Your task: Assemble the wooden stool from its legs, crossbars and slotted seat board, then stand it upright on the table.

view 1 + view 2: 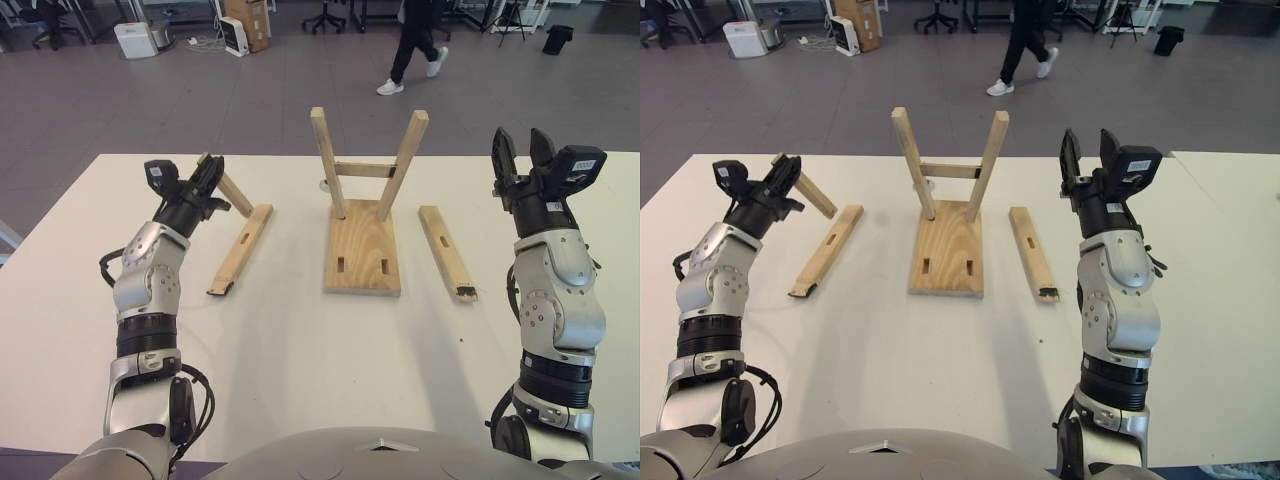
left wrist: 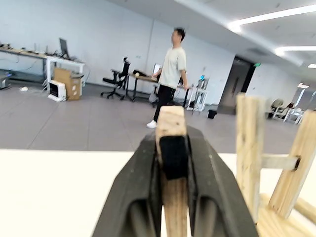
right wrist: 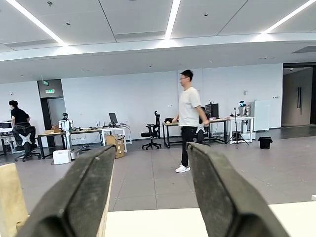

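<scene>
On the table [image 1: 300,350], the seat board [image 1: 362,250] lies at the centre. 2 legs [image 1: 325,160] rise from its far end, a crossbar [image 1: 365,170] between them. A loose leg [image 1: 242,247] lies left of the board, a second loose leg [image 1: 445,250] right of it. Farther left, the left gripper [image 1: 207,172] holds a stick [image 1: 238,197].

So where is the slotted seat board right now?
In the left eye view, the seat board lies flat at mid-table, between the left loose leg and the right loose leg.
</scene>
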Robot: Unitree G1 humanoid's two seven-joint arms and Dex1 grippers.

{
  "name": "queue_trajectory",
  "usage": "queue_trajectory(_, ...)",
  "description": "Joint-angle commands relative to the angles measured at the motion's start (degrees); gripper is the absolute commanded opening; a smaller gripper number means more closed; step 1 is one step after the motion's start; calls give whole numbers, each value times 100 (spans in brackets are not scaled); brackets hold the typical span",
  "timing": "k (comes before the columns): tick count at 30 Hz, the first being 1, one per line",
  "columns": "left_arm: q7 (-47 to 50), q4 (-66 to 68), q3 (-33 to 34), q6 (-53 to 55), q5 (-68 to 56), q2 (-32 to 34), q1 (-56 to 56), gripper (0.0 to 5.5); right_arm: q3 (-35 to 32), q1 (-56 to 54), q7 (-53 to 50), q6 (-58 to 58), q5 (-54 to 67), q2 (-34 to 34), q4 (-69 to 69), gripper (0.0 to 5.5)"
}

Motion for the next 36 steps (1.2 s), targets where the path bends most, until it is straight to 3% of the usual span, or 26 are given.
queue_trajectory(1, -134, 1387, -128, -847, 644, 164, -275, 41, 101, 36, 28, -50, -202, -75, 136, 267)
queue_trajectory(9, -296, 2359, -100, -1561, 826, 29, -493, 41, 59, -8, -20, -176, -260, -74, 294, 267)
queue_trajectory(21, -40, 1034, -282, -879, 805, -215, 128, 41, 248, 156, 18, -156, -387, -19, 209, 267)
queue_trajectory(32, -18, 2196, -258, -1301, 1033, -48, -152, 41, 329, 117, 63, -156, -401, -40, 289, 267)
queue_trajectory(36, -16, 2211, -568, -1500, 1370, -133, 34, 41, 386, 143, 46, -165, -429, -14, 262, 267)
